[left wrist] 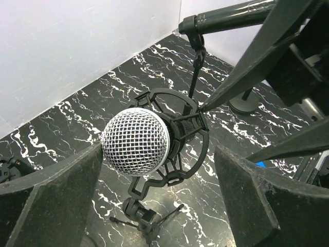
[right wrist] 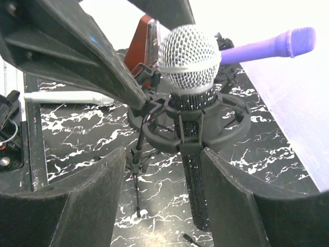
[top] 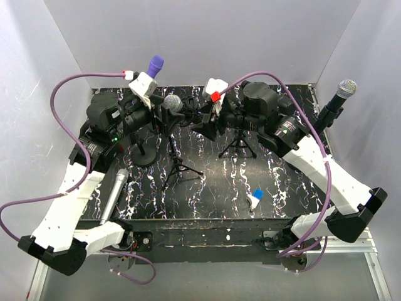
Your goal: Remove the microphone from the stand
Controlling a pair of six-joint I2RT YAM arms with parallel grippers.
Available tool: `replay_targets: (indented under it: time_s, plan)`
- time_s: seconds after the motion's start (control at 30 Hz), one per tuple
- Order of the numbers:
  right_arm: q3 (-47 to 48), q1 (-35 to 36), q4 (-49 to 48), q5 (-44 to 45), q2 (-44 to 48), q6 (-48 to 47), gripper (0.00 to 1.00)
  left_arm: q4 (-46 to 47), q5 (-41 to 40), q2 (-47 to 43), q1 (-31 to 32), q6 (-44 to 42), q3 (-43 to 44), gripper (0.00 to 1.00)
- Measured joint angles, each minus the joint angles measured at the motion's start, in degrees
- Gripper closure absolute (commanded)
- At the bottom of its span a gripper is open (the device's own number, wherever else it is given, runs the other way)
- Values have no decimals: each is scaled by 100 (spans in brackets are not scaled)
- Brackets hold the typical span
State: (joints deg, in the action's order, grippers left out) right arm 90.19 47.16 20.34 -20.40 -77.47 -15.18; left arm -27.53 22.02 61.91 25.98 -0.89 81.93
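The microphone (top: 173,102) has a silver mesh head and a black glittery body. It sits upright in a black ring shock mount (top: 168,116) on a small tripod stand (top: 178,166). My left gripper (top: 160,113) is open just left of it. In the left wrist view the mesh head (left wrist: 135,144) and mount (left wrist: 187,141) lie beyond my open gripper (left wrist: 159,206). My right gripper (top: 200,119) is open on the mic's right. In the right wrist view the mic body (right wrist: 198,190) hangs below the mount (right wrist: 195,123) between my open gripper's (right wrist: 162,200) fingers, close to the right finger (right wrist: 247,200).
A purple microphone (top: 155,64) stands on a round-base stand (top: 145,153) behind the left arm. A silver microphone (top: 114,194) lies on the table at left. Another microphone (top: 346,88) stands at the far right. A second tripod (top: 238,145) and a small blue-white item (top: 255,195) are on the mat.
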Motion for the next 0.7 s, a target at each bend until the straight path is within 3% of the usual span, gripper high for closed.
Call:
replay_targets:
  time_s: [0.3, 0.47, 0.7]
  plan:
    - [313, 76, -74, 186, -166, 2, 33, 485, -46, 310, -4, 240, -52, 25]
    - [304, 103, -42, 433, -175, -70, 32, 516, -74, 321, -4, 212, -81, 13]
    - [105, 103, -87, 531, -133, -282, 32, 557, 129, 326, -4, 173, -173, 13]
